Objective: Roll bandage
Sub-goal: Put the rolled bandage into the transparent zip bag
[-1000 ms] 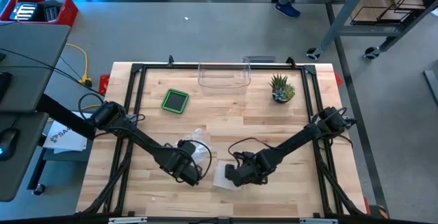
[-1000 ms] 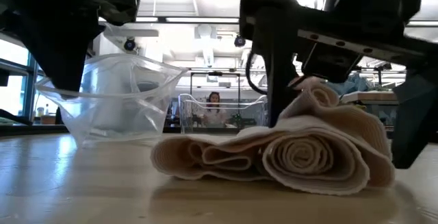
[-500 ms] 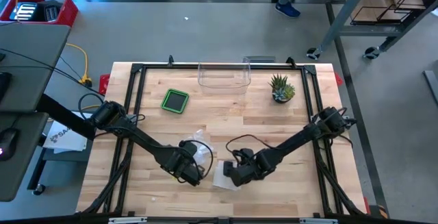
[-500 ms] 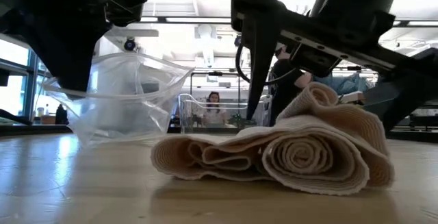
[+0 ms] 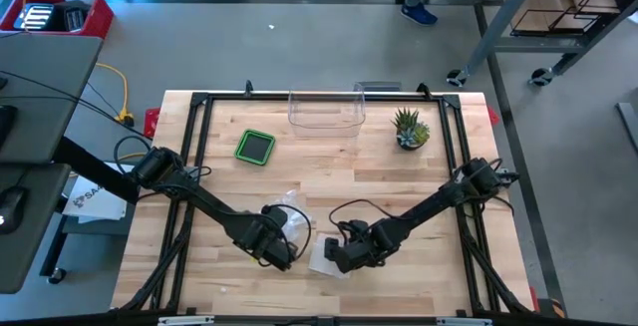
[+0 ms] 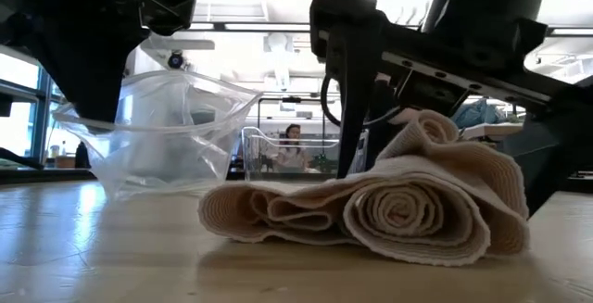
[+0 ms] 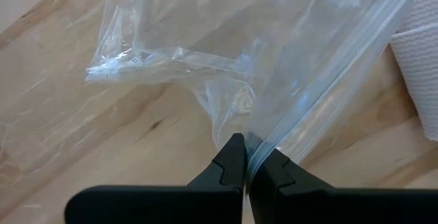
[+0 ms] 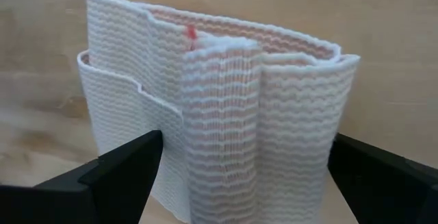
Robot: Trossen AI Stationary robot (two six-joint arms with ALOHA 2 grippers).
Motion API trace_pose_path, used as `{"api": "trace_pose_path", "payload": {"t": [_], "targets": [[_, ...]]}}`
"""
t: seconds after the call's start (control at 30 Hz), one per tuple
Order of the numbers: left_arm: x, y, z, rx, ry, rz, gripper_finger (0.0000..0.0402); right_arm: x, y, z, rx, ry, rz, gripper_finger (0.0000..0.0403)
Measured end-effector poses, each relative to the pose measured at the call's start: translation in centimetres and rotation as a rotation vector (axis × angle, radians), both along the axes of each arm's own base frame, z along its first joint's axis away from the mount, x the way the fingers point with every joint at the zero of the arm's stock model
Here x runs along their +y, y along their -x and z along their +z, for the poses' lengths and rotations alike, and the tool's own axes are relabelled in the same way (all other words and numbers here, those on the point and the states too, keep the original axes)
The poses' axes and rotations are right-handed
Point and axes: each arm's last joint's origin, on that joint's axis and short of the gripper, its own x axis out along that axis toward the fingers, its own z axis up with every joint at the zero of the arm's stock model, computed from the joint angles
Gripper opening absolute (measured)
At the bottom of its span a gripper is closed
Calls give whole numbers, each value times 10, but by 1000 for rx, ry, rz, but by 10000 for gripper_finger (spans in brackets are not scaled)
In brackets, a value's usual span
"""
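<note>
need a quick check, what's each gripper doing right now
left gripper: shut on the plastic bag.
right gripper: open, fingers either side of the bandage.

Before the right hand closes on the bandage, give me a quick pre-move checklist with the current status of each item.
1. Right hand open: ok.
2. Bandage sits between the right hand's fingers: ok.
3. Bandage rolled tight: not ok; loose folds trail beside the coil in the low view.
4. Left hand shut on the plastic bag: ok.
5. Bag clear of the bandage: cannot tell; they lie close together.
</note>
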Motion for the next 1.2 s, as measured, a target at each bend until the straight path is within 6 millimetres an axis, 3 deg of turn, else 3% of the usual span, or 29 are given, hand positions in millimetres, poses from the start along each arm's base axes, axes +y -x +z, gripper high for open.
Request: {"api": "trace_pose_path", "payload": {"t": [0.43, 0.73, 0.87, 0.93, 1.03, 1.1, 1.2], "targets": [[0, 0, 0, 7, 1, -25, 0, 2, 4, -1, 12, 27, -17, 394], [1, -1, 0, 6, 0, -36, 0, 5, 2, -1, -45, 85, 102, 394], [1, -1, 0, 7, 9, -36, 0, 3, 2, -5, 12, 22, 126, 387], [1, -1, 0, 7, 9, -36, 0, 2, 3, -10, 58, 6, 123, 364], [2, -1, 2, 1, 13, -33, 0, 1, 5, -13, 101, -10, 82, 291], [2, -1, 5, -9, 19, -20, 0, 1, 6, -14, 113, -1, 71, 219], [5, -2, 9, -29, 31, -3, 0, 1, 8, -15, 117, 24, 123, 77]]}}
